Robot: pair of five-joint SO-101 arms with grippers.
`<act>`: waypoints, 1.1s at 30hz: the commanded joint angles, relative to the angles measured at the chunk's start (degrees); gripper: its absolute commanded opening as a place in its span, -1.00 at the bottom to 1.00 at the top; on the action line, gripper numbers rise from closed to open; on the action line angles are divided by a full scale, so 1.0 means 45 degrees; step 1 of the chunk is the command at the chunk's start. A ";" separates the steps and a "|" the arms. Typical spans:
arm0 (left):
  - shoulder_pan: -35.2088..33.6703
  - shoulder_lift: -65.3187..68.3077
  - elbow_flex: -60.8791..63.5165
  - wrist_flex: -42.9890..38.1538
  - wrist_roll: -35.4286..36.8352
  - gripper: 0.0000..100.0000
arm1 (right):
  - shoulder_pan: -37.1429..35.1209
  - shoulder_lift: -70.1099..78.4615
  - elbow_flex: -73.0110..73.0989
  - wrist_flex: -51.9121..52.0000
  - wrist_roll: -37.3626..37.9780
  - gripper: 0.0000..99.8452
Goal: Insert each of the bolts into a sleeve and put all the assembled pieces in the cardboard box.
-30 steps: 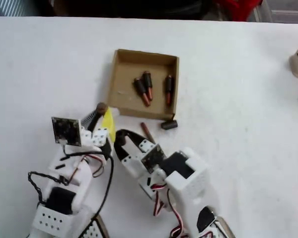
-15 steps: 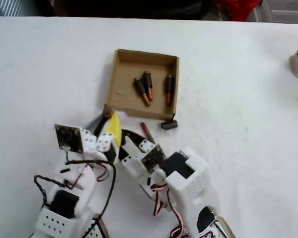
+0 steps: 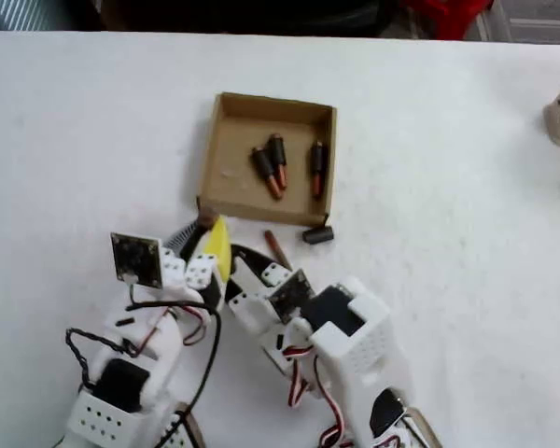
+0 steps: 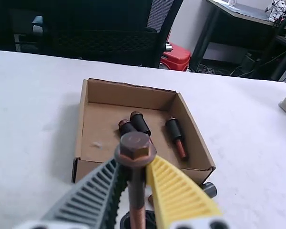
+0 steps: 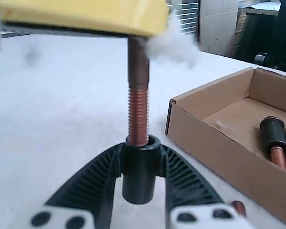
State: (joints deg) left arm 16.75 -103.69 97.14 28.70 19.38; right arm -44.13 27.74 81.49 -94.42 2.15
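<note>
insertion is in hand: the left fingers [image 4: 157,176] clamp the bolt [image 4: 135,148] upright, its threaded tip just inside the sleeve [image 5: 139,167] clamped between the right fingers [image 5: 178,179]; next it likely needs a straight push down, then the cardboard box [image 4: 133,95] beyond both.

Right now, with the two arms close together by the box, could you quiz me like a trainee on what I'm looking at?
1. True or false: the cardboard box holds three assembled pieces.
2. What is the left gripper holding? A) a bolt B) a screwdriver C) nothing
3. Fill in: the bolt's threaded tip sits in the mouth of the black ___ held by the right gripper.

Key: 1 true; 2 A; 3 sleeve.
</note>
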 commanded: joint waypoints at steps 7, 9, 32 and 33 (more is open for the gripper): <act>0.0127 -0.0244 -0.0039 0.0391 0.0000 -0.95 | 0.0010 -0.0068 -0.0117 -0.0420 -0.0059 -0.97; 0.0127 -0.0244 -0.0039 0.0391 0.0000 -0.95 | 0.0010 -0.0088 -0.0020 -0.0420 -0.0059 -0.97; 0.1045 -0.0225 -0.0039 0.3516 0.0000 -0.95 | -0.0264 -0.0088 0.0449 -0.0928 -0.0059 -0.97; 0.1006 -0.0225 -0.0039 0.3536 0.0000 -0.95 | -0.0264 -0.0088 0.0449 -0.0928 -0.0059 -0.97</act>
State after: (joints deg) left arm 19.91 -104.13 97.14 42.77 19.21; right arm -45.19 27.82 83.52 -97.05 2.15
